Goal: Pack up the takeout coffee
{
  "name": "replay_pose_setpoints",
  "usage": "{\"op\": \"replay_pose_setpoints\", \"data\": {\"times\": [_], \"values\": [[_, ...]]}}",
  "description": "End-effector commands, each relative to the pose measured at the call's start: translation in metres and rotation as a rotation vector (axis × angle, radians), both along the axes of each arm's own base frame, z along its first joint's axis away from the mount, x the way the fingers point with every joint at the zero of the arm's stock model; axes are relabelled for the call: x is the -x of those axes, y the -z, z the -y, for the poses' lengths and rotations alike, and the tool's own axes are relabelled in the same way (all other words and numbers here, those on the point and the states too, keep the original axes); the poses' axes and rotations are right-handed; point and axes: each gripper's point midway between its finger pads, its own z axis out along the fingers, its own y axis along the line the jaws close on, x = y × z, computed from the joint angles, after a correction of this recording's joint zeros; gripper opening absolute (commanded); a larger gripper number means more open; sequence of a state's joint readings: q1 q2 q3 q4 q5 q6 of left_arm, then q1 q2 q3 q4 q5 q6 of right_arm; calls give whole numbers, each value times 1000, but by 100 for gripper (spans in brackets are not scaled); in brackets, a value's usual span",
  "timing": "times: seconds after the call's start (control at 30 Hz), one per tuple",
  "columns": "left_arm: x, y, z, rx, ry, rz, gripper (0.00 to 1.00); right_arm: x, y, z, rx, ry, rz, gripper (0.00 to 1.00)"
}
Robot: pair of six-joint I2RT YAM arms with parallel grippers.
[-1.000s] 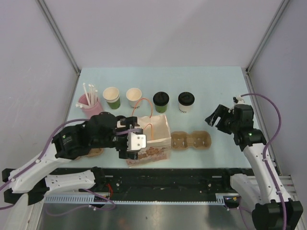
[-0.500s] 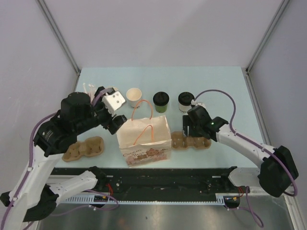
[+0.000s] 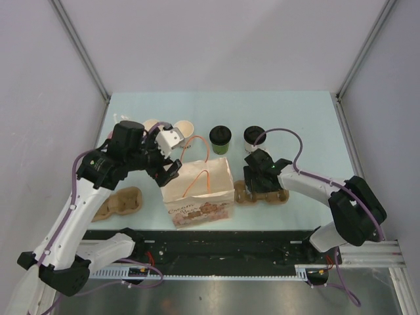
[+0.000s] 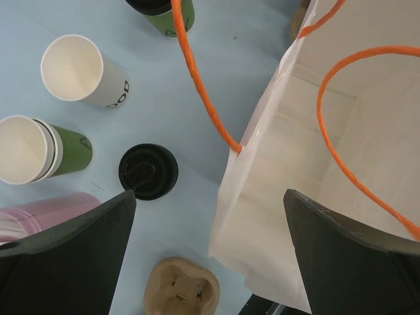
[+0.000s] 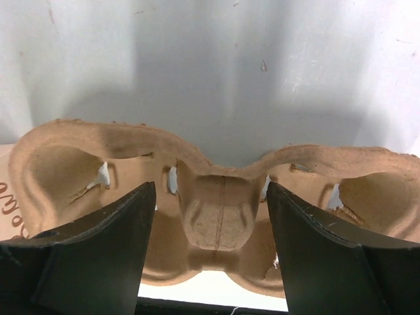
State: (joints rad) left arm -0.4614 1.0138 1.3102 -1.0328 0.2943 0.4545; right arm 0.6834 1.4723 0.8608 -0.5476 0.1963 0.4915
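Note:
The takeout coffee stands at the back: a green cup with a black lid (image 3: pixel 220 139) and a white cup with a black lid (image 3: pixel 254 139). Left of them are an open white cup (image 4: pixel 79 69) and an open green cup (image 4: pixel 33 149), with a loose black lid (image 4: pixel 148 171) lying on the table. My left gripper (image 4: pixel 209 197) hangs open over the left edge of the beige paper bag (image 3: pixel 200 190). My right gripper (image 5: pixel 210 187) is open, its fingers on either side of the middle ridge of a brown pulp cup carrier (image 5: pixel 216 216).
A second pulp carrier (image 3: pixel 118 203) lies front left. A pink cup of straws (image 4: pixel 46 213) sits at the far left. The bag's orange handles (image 4: pixel 197 85) arch over its open mouth. Grey walls close in the table on three sides.
My left arm swung up from the bag's front to the back left, then came over the bag's left edge. My right arm moved in from the far right onto the carrier.

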Motion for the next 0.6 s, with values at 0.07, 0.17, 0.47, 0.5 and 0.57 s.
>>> {"op": "replay_pose_setpoints", "data": {"times": [0.07, 0.17, 0.47, 0.5, 0.57], "values": [[4, -10, 6, 37, 57, 34, 100, -6, 3, -2, 30, -19, 16, 65], [1, -12, 2, 26, 34, 48, 100, -7, 1, 0, 38, -18, 27, 54], [-2, -21, -13, -9, -25, 106, 100, 8, -53, 9, -43, -9, 108, 33], [-2, -23, -14, -9, -31, 110, 100, 8, -71, 10, -76, -4, 153, 33], [-4, -29, -15, -9, -41, 120, 100, 13, -87, 19, -82, 16, 175, 33]]}}
